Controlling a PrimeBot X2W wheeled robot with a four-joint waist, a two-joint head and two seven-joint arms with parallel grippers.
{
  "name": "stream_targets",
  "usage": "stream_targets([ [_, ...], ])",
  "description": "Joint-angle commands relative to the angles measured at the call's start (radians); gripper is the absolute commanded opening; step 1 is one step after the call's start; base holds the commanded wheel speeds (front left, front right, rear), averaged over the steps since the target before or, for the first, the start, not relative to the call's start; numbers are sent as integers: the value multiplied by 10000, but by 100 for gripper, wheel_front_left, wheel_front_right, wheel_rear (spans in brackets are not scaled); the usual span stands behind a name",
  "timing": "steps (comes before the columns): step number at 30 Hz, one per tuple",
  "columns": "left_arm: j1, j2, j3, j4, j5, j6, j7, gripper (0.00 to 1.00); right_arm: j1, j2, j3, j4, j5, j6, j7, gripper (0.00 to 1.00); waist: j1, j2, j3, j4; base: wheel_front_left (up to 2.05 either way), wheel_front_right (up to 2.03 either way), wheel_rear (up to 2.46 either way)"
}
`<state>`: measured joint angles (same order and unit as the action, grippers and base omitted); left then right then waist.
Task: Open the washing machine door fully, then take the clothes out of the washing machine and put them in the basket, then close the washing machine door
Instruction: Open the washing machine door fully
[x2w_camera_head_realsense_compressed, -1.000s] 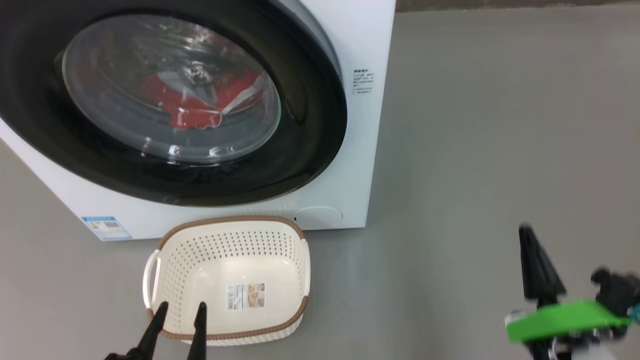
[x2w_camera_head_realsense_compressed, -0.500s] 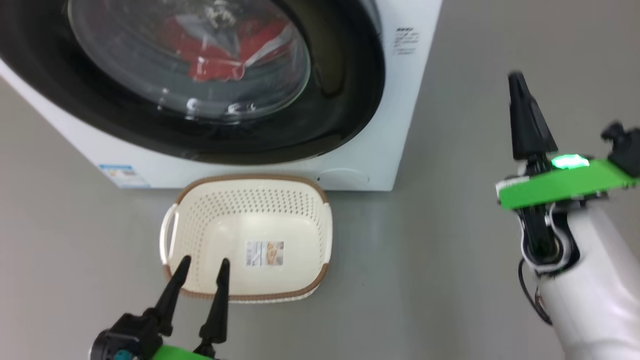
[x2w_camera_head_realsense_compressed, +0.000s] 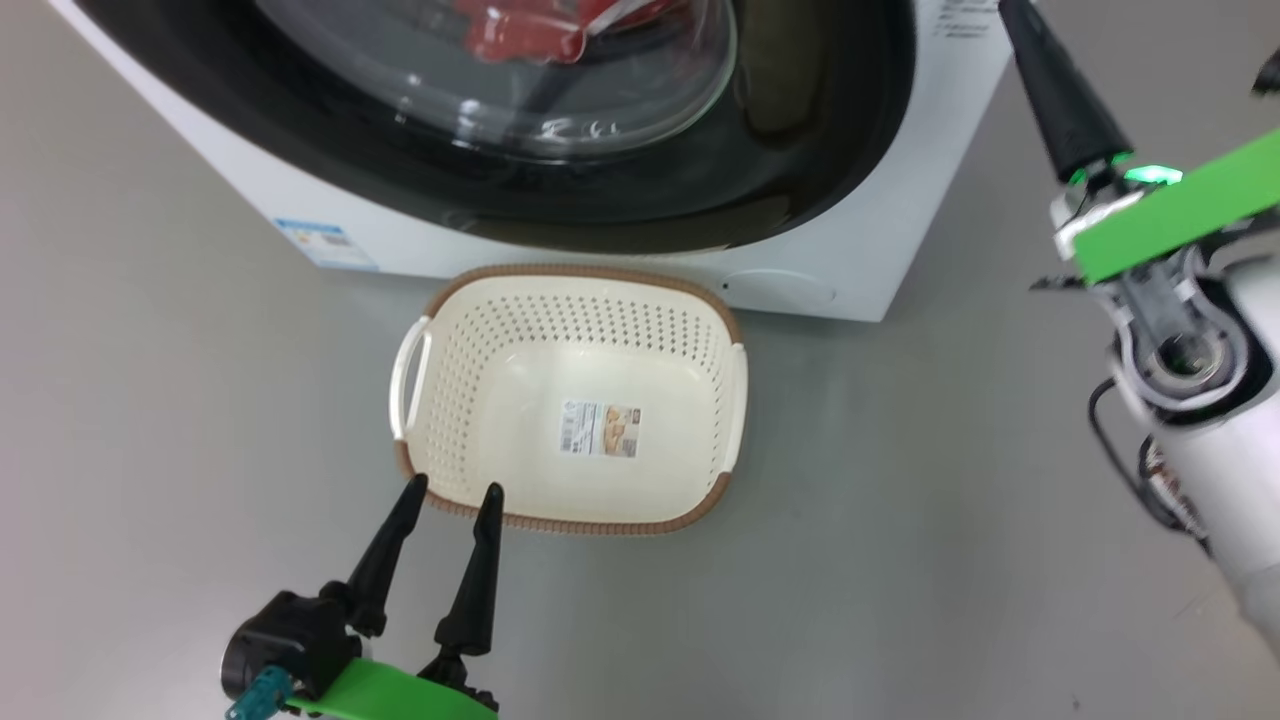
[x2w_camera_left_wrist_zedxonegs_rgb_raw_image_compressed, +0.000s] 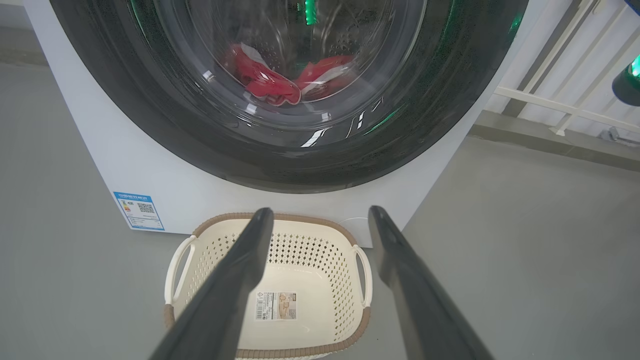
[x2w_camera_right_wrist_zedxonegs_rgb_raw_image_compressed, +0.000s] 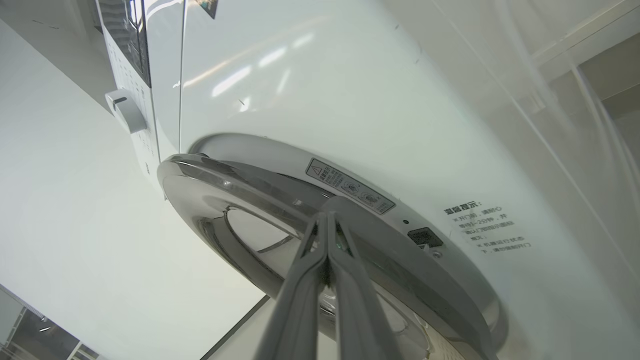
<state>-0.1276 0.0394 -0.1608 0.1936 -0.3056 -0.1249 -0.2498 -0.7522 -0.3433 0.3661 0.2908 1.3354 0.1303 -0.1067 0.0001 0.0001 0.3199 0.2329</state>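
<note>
Basket (x2w_camera_head_realsense_compressed: 580, 272) just beyond the wide-apart left hand (x2w_camera_head_realsense_compressed: 453, 487); right hand (x2w_camera_right_wrist_zedxonegs_rgb_raw_image_compressed: 325, 216), pinched tight, beside the washing machine door (x2w_camera_right_wrist_zedxonegs_rgb_raw_image_compressed: 225, 185)

Door (x2w_camera_head_realsense_compressed: 800, 150) ajar on the machine (x2w_camera_head_realsense_compressed: 870, 240); its glass bars my way to the clothes (x2w_camera_left_wrist_zedxonegs_rgb_raw_image_compressed: 265, 82). Basket (x2w_camera_head_realsense_compressed: 580, 272) stands on the floor (x2w_camera_head_realsense_compressed: 950, 500) just before the machine, below the door, mouth up, reachable from above. My left gripper (x2w_camera_head_realsense_compressed: 453, 487) hangs spread at its near rim. Floor right of the basket gives passing room.
</note>
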Motion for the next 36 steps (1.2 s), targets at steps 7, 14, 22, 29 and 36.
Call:
stream_targets([
  [7,-507,108,-55,-151,-285,-57,-120,100,-1021,-625,-94,-553,2108,4,1685,0,0,-1,723,487,0,0,0],
  [14,-747,108,-324,-94,-471,-57,-120,100,-1695,-914,-133,-177,2894,4,3178,0,0,-1,1025,651,0,0,0],
  [22,-941,108,-545,-79,-614,-57,-120,100,-2362,-908,11,409,2773,4,3816,0,0,-1,1333,832,0,0,0],
  [29,-1074,108,-659,-26,-735,-57,-120,100,-2756,-764,163,815,2548,4,4009,0,0,-1,1483,929,0,0,0],
  [36,-1049,108,-666,-31,-933,-57,-120,100,-2743,-629,506,993,2308,4,4201,0,0,-1,1411,951,0,0,0],
])
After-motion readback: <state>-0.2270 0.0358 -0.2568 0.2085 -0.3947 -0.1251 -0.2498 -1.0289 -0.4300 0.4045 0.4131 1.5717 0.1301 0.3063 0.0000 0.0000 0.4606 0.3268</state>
